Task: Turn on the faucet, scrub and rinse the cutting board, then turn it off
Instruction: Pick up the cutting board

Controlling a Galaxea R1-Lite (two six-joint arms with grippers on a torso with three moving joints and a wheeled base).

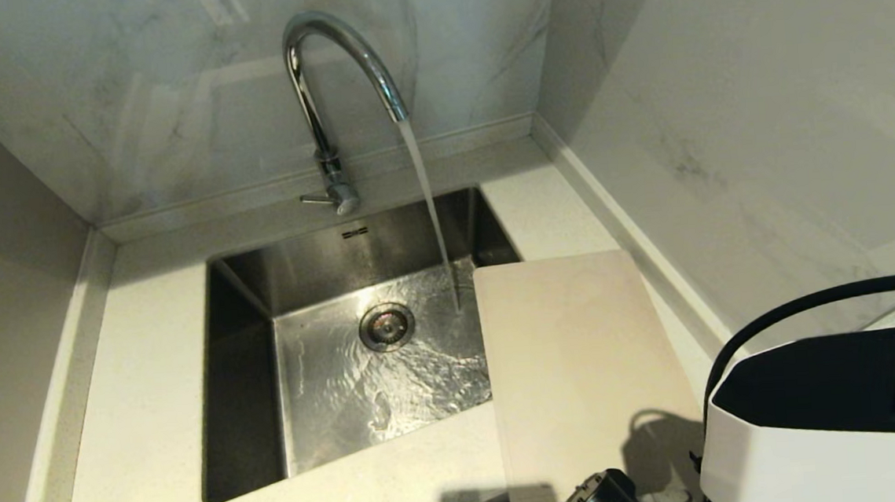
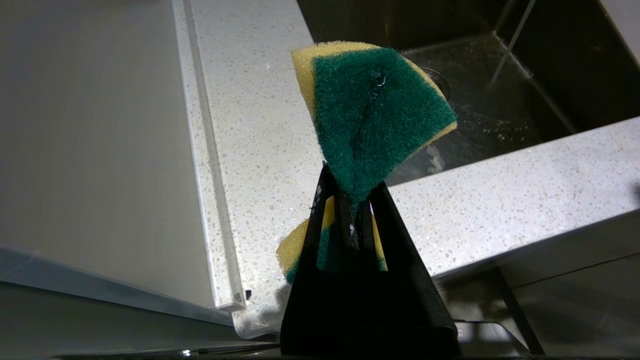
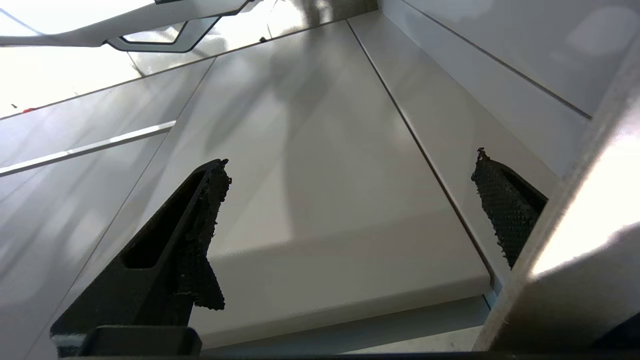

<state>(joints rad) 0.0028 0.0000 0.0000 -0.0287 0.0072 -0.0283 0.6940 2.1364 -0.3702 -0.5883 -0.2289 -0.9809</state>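
water on, board waiting beside the sink.

head view: the faucet (image 1: 341,77) pours water into the sink (image 1: 242,297). the cutting board (image 1: 582,367) lies on the worktop (image 1: 148,366) on the right, its long side running front to back, one edge poking over the sink. the right arm is nearer to it.
left wrist view: the left gripper (image 2: 350,200) is closed tight on a green and yellow sponge (image 2: 375,110), low by the worktop's front edge.
right wrist view: the right gripper (image 3: 350,200) is wide open and holds nothing, facing pale cabinet panels (image 3: 325,150).
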